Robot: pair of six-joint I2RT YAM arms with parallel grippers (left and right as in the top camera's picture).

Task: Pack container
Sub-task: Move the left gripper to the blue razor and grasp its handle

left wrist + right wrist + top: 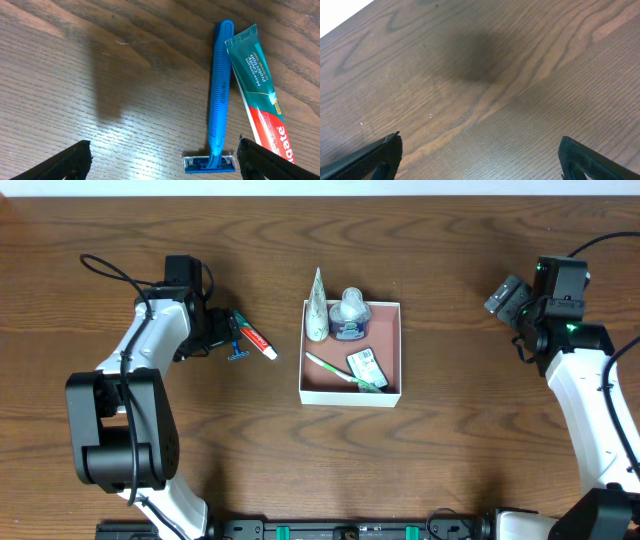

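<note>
Blue razor (pixel 218 95) touches the toothpaste (pixel 257 95) under the left pincer (pixel 165 161), spread wide; closing may catch both or skid it. Right pincer (pixel 480 156) gapes, idle. Container (pixel 348 397) sits mid-table on the surface (pixel 450 470), partly filled.

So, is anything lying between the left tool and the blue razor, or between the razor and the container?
Nothing visible lies between the open left tool and the blue razor. Toward the container, only the toothpaste tube lies in the path, close beside the razor on that side.
</note>
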